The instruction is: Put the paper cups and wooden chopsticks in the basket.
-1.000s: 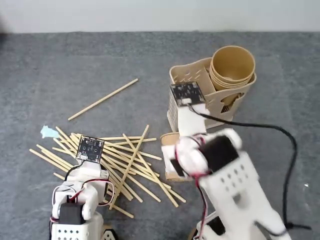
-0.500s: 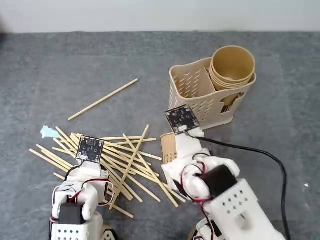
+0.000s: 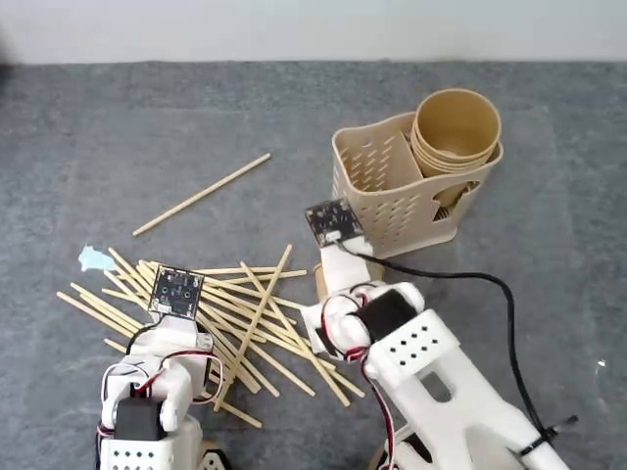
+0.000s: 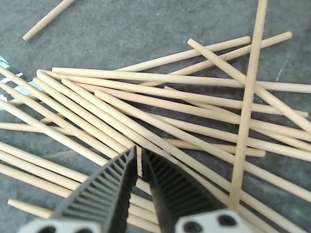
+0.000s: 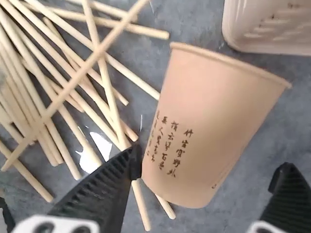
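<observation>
Right gripper [image 5: 209, 165]: spread, straddling tipped tan paper cup [image 5: 218, 111] beside beige slotted plastic basket [image 3: 377, 186]. Left gripper [image 4: 138, 158]: pressed together over scattered wooden chopsticks [image 4: 194, 99].

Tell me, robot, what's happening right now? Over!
Left end effector shut above the chopsticks. Right end effector open around a tipped paper cup. Basket holds stacked cups. Chopsticks crowd the tipped cup's side.

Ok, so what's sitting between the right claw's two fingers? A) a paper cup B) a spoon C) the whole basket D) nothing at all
A: in the right wrist view a paper cup lies on its side between the open fingers of the right gripper, with one finger against its side.
</observation>
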Motion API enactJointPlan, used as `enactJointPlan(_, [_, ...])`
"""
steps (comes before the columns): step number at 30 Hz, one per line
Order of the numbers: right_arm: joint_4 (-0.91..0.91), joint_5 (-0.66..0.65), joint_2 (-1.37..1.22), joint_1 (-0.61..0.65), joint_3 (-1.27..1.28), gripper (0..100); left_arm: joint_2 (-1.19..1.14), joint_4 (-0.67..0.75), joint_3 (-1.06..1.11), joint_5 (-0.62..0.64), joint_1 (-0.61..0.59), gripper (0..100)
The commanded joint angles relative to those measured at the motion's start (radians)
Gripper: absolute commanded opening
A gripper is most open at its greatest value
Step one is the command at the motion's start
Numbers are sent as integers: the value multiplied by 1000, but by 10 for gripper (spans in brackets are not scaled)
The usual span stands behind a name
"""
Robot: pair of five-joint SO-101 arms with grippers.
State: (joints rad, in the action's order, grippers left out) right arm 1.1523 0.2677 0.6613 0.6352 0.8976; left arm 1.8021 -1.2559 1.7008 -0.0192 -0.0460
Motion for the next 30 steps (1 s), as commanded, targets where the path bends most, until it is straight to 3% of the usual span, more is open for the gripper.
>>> enactJointPlan(1, [-74,11,21,7,69,412,15,-3,-18,8,6,14])
enactJointPlan(8, [-200,8,101,5,163,412,15,-3,-18,8,6,14])
enactJointPlan(17, [-334,9,-56,-13,192,412,15,-3,-18,8,6,14])
enactJointPlan(30, [-332,-2,-97,-36,190,383,15,-3,-18,8,6,14])
